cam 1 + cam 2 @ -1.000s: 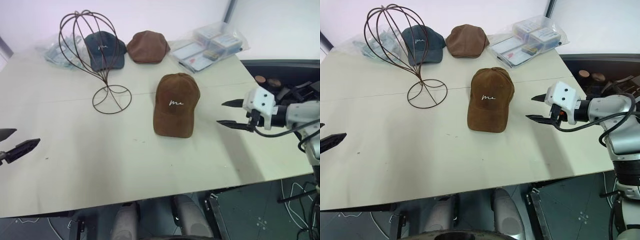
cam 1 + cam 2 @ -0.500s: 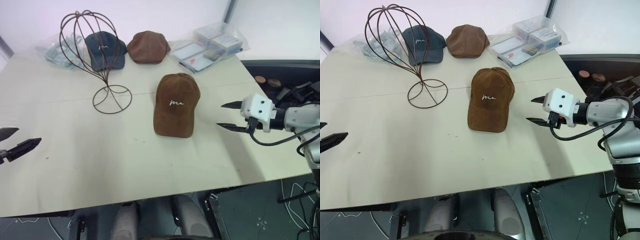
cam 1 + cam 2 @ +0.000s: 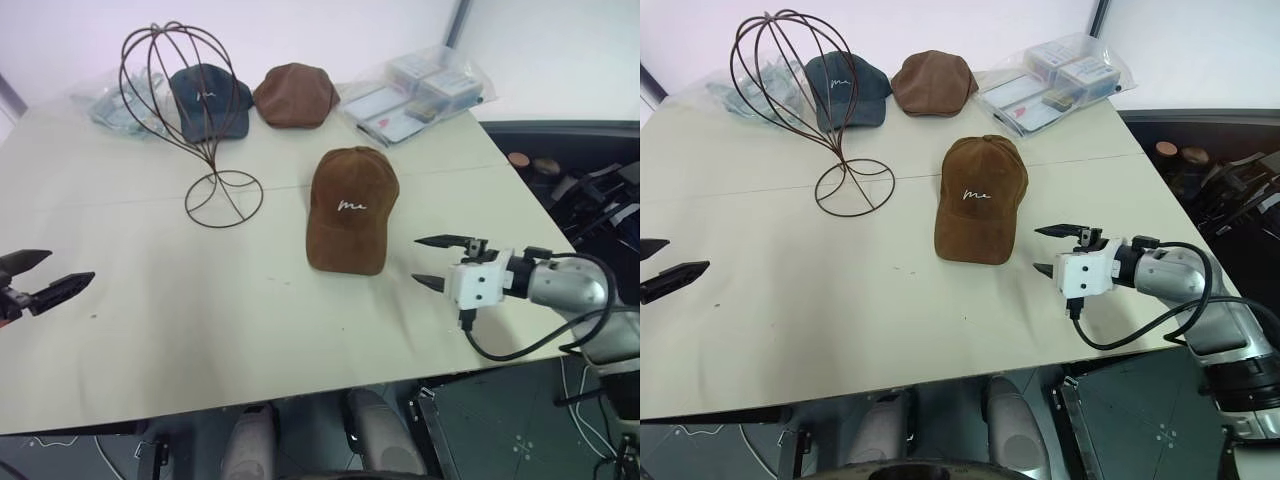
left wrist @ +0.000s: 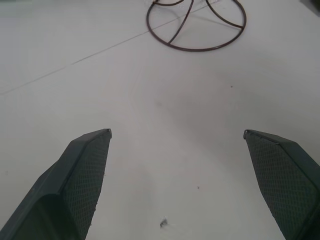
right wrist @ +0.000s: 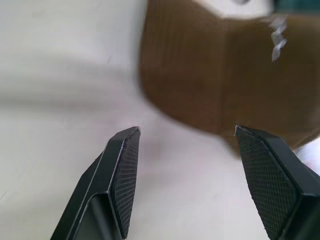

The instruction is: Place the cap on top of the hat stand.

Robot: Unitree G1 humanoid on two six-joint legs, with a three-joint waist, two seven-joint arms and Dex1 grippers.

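Since the earlier frames, the right gripper [image 3: 1044,250] has been lowered and brought in toward the brim end of the cap [image 3: 978,199], and its wrist has been rolled; the caps and the stand are unchanged on the table [image 3: 840,320]. Its two black fingers are partly open and nothing is held between them. From the right wrist view the brim [image 5: 200,90] is seen just ahead of the fingertips, apart from them, so the pose is judged to be a line-up for a grasp of the brim.

At the near left edge the left gripper [image 3: 40,275] is parked low over bare table, its fingers likewise parted and empty, apparently kept out of the way.

Farther in, the cap lies flat on its brim and rim near the table's middle, script facing up, not yet lifted. Beyond and to its left the hat stand [image 3: 790,60] is set upright, its wire dome bare, well apart from the cap. Behind it a navy cap [image 3: 845,88] and a plain brown cap [image 3: 932,82] are laid, with plastic-wrapped packages [image 3: 1060,80] at the far right.
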